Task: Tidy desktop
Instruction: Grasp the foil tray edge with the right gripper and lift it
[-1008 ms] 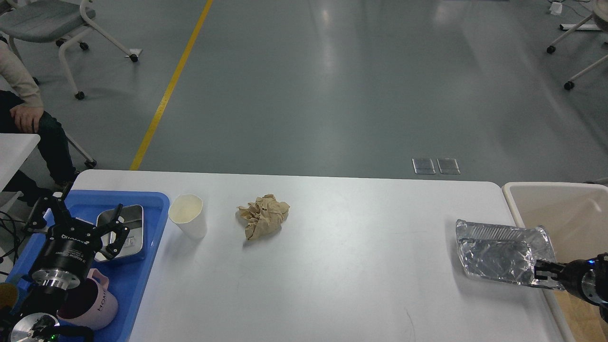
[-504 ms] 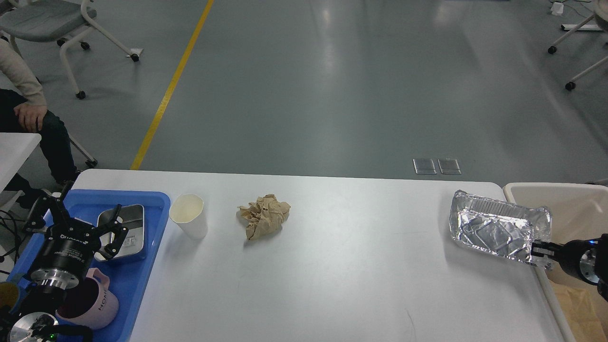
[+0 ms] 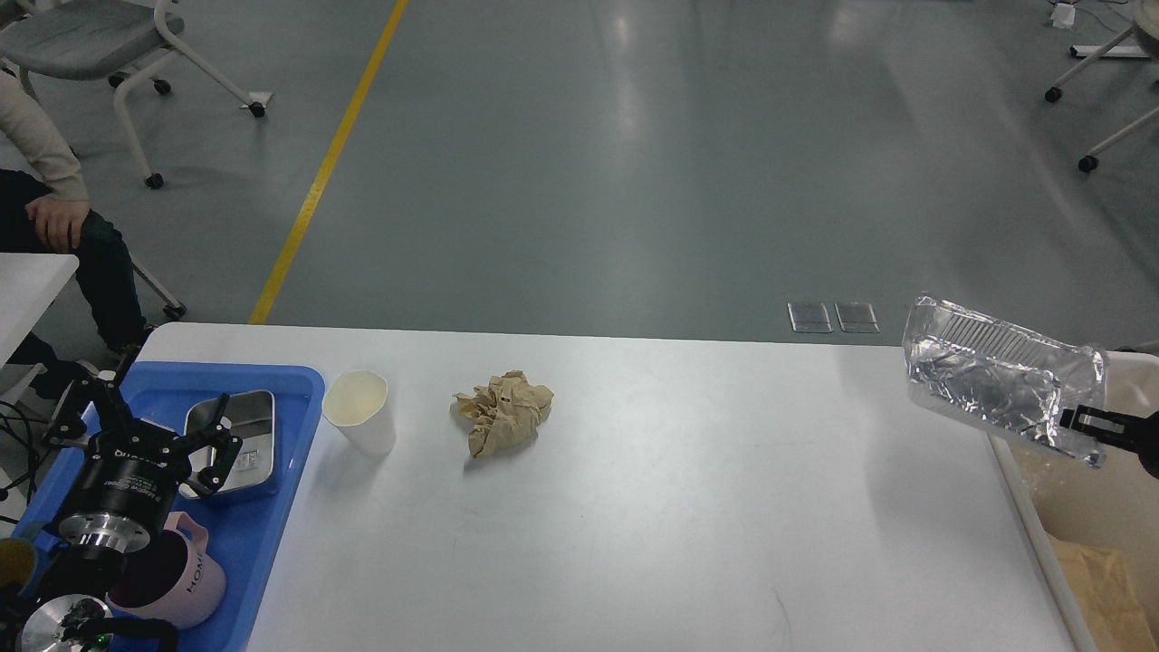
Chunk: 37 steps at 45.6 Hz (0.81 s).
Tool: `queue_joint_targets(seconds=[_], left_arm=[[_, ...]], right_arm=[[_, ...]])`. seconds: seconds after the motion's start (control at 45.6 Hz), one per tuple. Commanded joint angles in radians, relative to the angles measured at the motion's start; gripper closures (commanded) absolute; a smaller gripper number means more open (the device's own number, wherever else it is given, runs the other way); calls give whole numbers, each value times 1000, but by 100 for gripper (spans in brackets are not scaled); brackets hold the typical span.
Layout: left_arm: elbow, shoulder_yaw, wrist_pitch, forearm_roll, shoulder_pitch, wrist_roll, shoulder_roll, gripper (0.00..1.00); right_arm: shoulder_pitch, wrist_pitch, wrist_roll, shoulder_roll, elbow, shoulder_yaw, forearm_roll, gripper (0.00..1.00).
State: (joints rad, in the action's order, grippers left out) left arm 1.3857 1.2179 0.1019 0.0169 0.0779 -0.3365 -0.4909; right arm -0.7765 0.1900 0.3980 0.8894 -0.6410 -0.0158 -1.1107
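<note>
Right gripper (image 3: 1077, 423) clamped on foil tray (image 3: 1000, 378) — carry level over bin (image 3: 1096, 471), then release; left gripper (image 3: 149, 426) spread apart — idle.

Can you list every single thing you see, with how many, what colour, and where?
desktop: 1, white, fills the lower middle
paper cup: 1, cream, upright beside the tray
crumpled paper: 1, tan, centre-left of the desktop
foil container: 1, silver, held tilted in the air at the right edge
bin: 1, beige, right of the desktop
tray: 1, blue, left end
metal dish: 1, silver, in the tray
mug: 1, pink, in the tray
chairs: grey, on the floor behind
seated person: 1, far left
left gripper: black, open above the tray
right gripper: black, pinching the foil container's rim
</note>
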Motion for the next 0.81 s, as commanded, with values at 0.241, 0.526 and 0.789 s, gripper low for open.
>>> queue_joint_targets(seconds=[0.241,0.526,0.789], left_arm=[[1,-1,-14,0,-1,1,0,4],[-1,-58,-14,0,-13,-1,-2,4],[1,-58,-14,0,-13,-2,-2,4]], right_arm=[[-18,-14,-16,218,-325,2,-6,100],[-33,-14,-16,413,-552,-1,-97,100],[-37,-12,-13,546,-701,-9,-116,100]])
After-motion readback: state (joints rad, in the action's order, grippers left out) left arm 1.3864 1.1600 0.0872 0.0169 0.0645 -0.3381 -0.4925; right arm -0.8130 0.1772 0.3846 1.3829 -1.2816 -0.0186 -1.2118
